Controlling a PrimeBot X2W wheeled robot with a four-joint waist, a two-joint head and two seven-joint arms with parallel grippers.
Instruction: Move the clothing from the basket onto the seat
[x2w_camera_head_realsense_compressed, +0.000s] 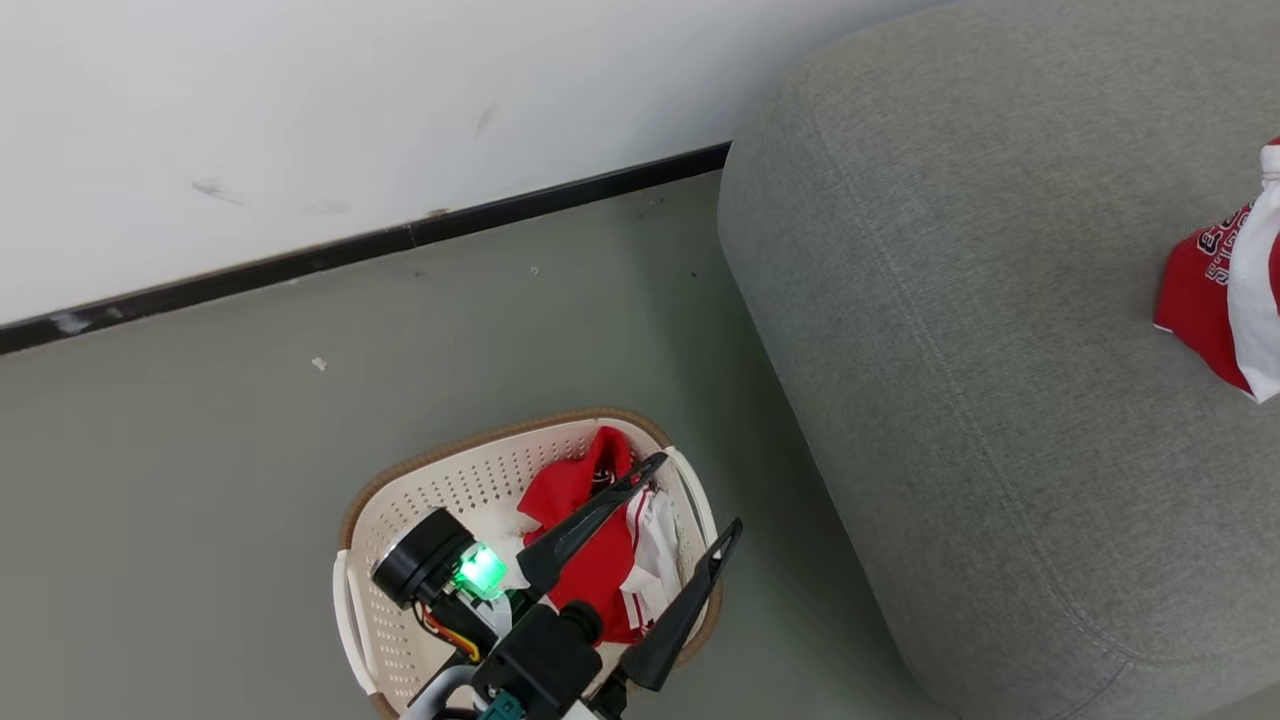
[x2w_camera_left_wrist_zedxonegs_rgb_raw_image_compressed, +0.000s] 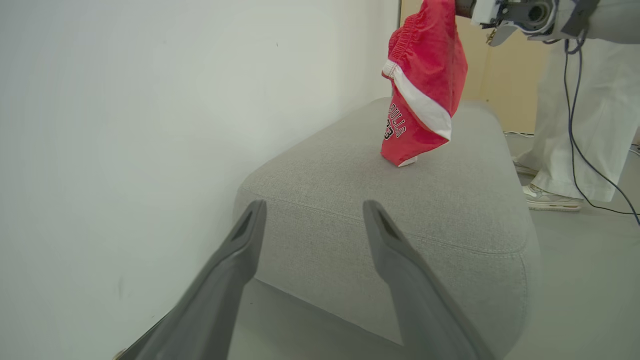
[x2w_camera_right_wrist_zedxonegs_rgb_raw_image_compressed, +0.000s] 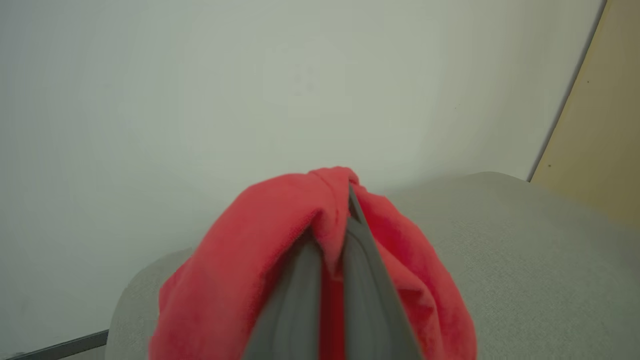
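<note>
The seat (x2w_camera_head_realsense_compressed: 980, 400) fills the right of the scene. The basket (x2w_camera_head_realsense_compressed: 420, 490) stands on the floor to its left, near the robot. One red garment (x2w_camera_left_wrist_zedxonegs_rgb_raw_image_compressed: 425, 95) hangs from the right gripper (x2w_camera_right_wrist_zedxonegs_rgb_raw_image_compressed: 340, 225), which is clenched on its bunched top, and its lower corner appears to touch the cushion. Cloth draped over the fingers (x2w_camera_right_wrist_zedxonegs_rgb_raw_image_compressed: 360, 260) may cling on release. More clothing (x2w_camera_head_realsense_compressed: 590, 560) lies in the basket beneath the left gripper (x2w_camera_head_realsense_compressed: 697, 492), jaws spread and empty. A fingertip may snag the basket's perforated wall.

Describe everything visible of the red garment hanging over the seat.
The red garment is soft, thin-looking fabric with a broad white stripe, a gathered edge and dark BULLS lettering. It hangs bunched from the shut right gripper, pinched at its top; its lowest corner meets or nearly meets the seat.
</note>
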